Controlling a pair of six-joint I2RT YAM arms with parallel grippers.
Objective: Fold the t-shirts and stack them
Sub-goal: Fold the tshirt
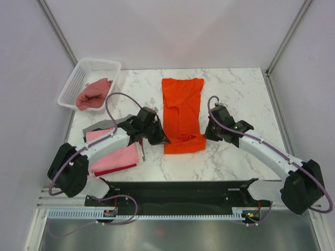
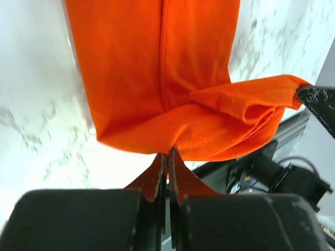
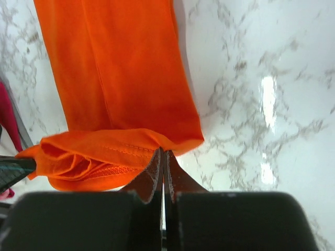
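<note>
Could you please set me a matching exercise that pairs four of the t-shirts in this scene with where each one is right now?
Things:
1. orange t-shirt
2. dusty rose t-shirt
3. light pink t-shirt
4. grey t-shirt

Places:
A. peeking out from beneath another folded shirt
B. crumpled in the white basket
C. near hem pinched by the left gripper and the right gripper
D. folded, lying on top of another shirt

Pairs: 1-C, 2-B, 3-D, 4-A
</note>
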